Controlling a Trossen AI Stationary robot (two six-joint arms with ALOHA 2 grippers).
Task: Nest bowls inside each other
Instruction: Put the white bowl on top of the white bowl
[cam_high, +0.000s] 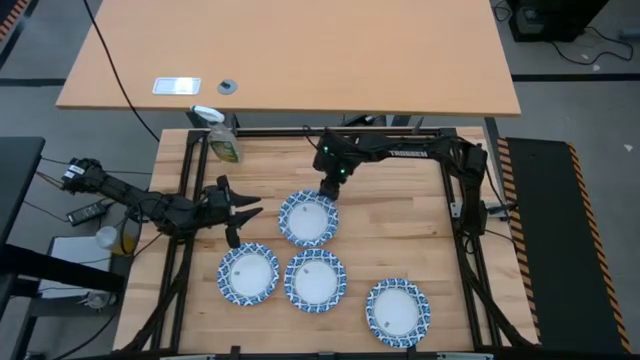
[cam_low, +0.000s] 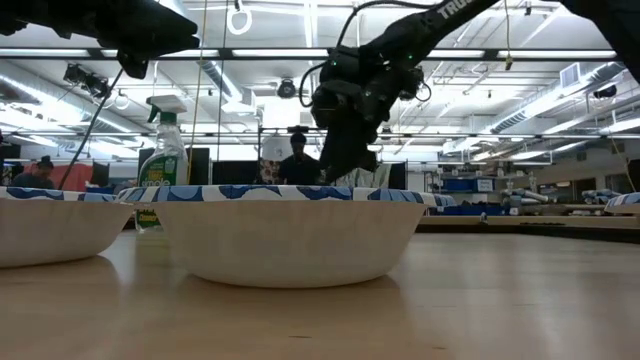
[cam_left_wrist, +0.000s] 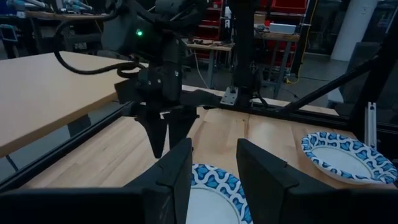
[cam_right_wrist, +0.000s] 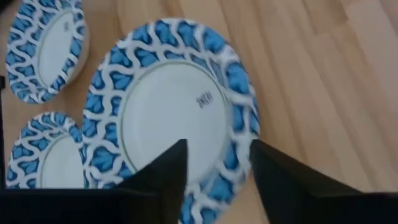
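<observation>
On the table's (cam_high: 400, 230) left side the left gripper (cam_high: 243, 213) hangs over bare wood, pointing toward the centre, its fingers (cam_left_wrist: 176, 177) parted with a clear gap between them and nothing held. Behind it, at the far left corner, a spray bottle (cam_high: 222, 138) with a green label stands upright.

Next comes the near-left bowl (cam_high: 248, 274), resting alone near the front edge. Just beside it, to the right, sits the near-middle bowl (cam_high: 315, 280) (their rims nearly touch; whether they actually meet cannot be told). Above that pair, closer to the table's middle, lies the centre bowl (cam_high: 307, 217); whether others are already nested under it cannot be told from above.

The right gripper (cam_high: 328, 190) hangs at the far rim of this centre bowl, reaching in from the right arm's base on the right side. In its own wrist view the fingers (cam_right_wrist: 163, 171) stand apart with the blue patterned rim showing in the gap between them, and they do not appear to clamp it.

Furthest right, well apart from the others, the near-right bowl (cam_high: 397, 310) sits by the front edge.
</observation>
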